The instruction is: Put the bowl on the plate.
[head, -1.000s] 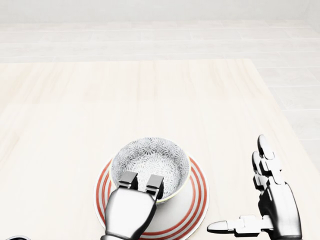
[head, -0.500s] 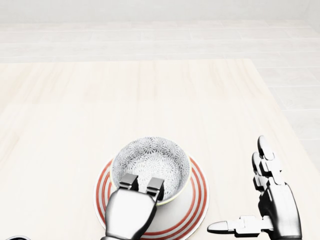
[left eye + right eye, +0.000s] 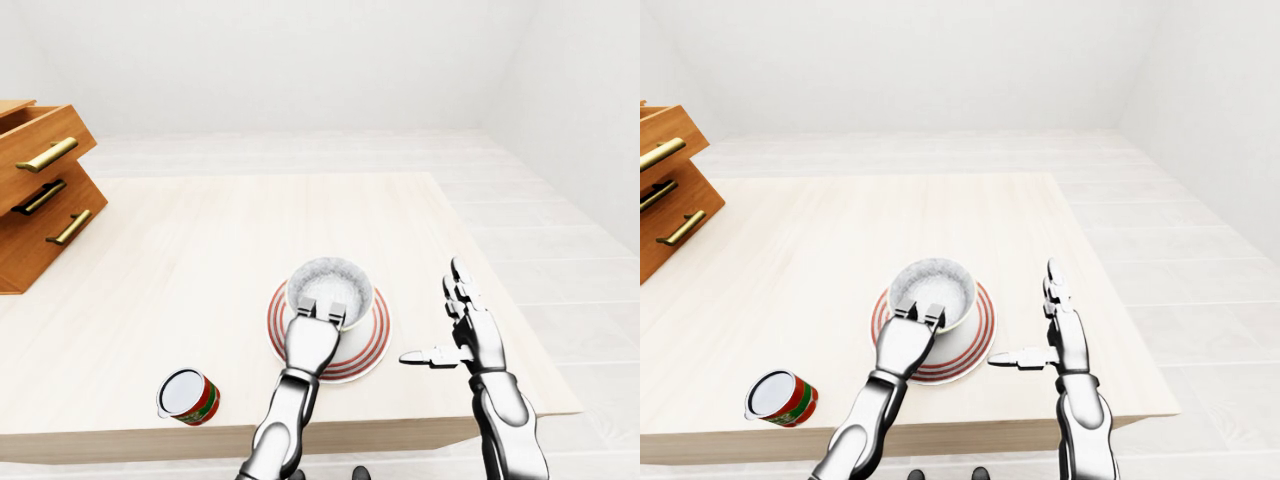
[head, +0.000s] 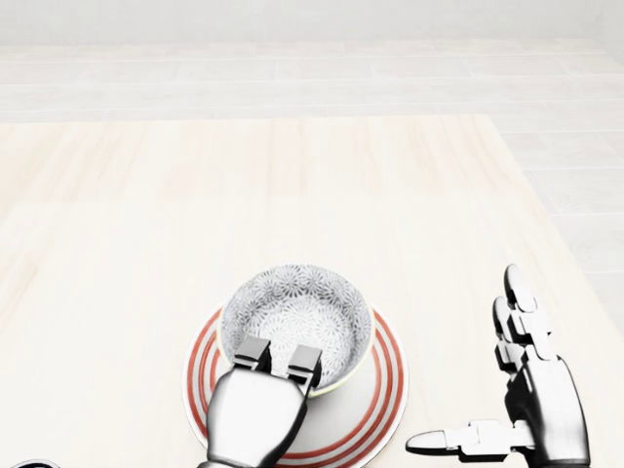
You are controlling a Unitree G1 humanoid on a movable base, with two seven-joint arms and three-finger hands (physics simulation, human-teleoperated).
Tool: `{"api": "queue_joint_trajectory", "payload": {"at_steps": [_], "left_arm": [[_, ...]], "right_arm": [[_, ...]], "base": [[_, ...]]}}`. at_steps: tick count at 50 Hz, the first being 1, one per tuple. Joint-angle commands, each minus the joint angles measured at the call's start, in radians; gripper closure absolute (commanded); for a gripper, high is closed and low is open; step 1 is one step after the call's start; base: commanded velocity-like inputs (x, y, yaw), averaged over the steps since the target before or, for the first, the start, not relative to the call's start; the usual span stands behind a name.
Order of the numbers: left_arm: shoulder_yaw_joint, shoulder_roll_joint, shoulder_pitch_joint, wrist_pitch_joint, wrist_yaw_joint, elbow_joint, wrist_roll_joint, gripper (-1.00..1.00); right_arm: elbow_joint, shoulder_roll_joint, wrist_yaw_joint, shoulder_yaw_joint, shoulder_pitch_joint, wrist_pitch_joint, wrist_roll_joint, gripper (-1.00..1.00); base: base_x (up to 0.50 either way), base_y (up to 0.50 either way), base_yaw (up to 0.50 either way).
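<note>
The bowl (image 4: 297,312) is round and deep, with a fine grey-and-white flower pattern inside and a pale rim. It stands upright just above the left hand (image 4: 255,409) in the head view, two of whose fingers (image 4: 252,353) hook over its lower rim. Under bowl and hand lies the plate (image 4: 378,390), white with red rings, flat on the counter (image 4: 292,175). The plate's edge is near the open right hand (image 4: 531,400), left of its thumb.

Table (image 4: 146,195) of pale matt wood; bowl (image 4: 292,310) and plate (image 4: 388,382) glossy, glazed-looking; left hand (image 4: 255,414) and right hand (image 4: 541,400) smooth white and black plastic; drawers (image 3: 30,235) brown wood, brassy handles (image 3: 47,155)
</note>
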Motion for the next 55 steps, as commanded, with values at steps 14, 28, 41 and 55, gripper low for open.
{"api": "queue_joint_trajectory", "payload": {"at_steps": [14, 28, 41, 55], "left_arm": [[-0.002, 0.005, 0.011, 0.000, -0.002, -0.030, 0.006, 0.29], [-0.011, 0.012, 0.029, 0.000, -0.016, -0.072, 0.012, 0.20], [-0.010, 0.017, 0.040, 0.000, -0.032, -0.113, 0.009, -0.15], [-0.017, 0.026, 0.057, 0.000, -0.053, -0.160, 0.017, -0.53]], "right_arm": [[-0.013, 0.002, -0.002, 0.000, 0.003, 0.000, -0.002, -1.00], [-0.023, 0.002, -0.001, -0.003, 0.005, 0.000, -0.003, -1.00], [-0.016, 0.003, 0.000, -0.003, 0.005, 0.000, -0.001, -1.00], [-0.011, 0.002, 0.001, -0.006, 0.003, 0.000, 0.003, -1.00]], "base": [[0.00, 0.00, 0.00], [0.00, 0.00, 0.00], [0.00, 0.00, 0.00], [0.00, 0.00, 0.00]]}}
